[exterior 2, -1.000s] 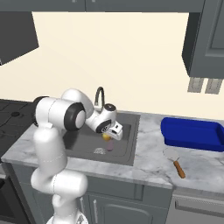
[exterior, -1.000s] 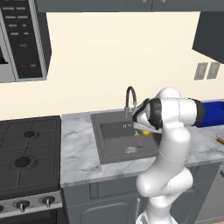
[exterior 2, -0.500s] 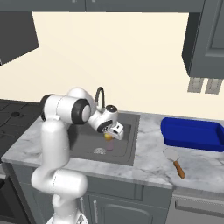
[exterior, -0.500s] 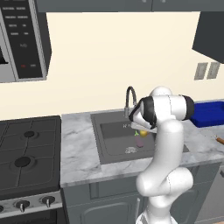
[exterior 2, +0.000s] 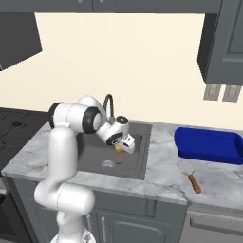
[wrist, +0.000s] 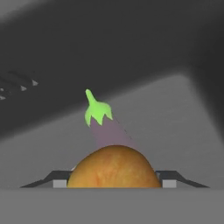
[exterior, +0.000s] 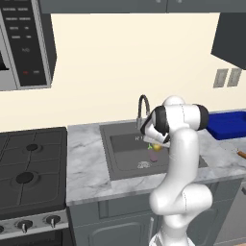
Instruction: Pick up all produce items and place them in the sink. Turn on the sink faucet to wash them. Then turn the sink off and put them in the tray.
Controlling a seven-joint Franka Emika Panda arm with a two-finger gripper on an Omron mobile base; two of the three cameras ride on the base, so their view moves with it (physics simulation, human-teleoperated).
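Yellow lemon (wrist: pixel 113 167) sits clamped in the gripper (exterior 2: pixel 124 145) above the sink (exterior 2: pixel 140 151), eggplant (wrist: pixel 108 131) lying below; released carelessly, it could strike the eggplant or roll away.

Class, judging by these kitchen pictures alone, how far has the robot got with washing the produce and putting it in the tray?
Done: the eggplant already lies in the sink. In hand: the gripper holds the yellow fruit over the basin. Left: release it, run the faucet, shut it off, then move both to the blue tray.
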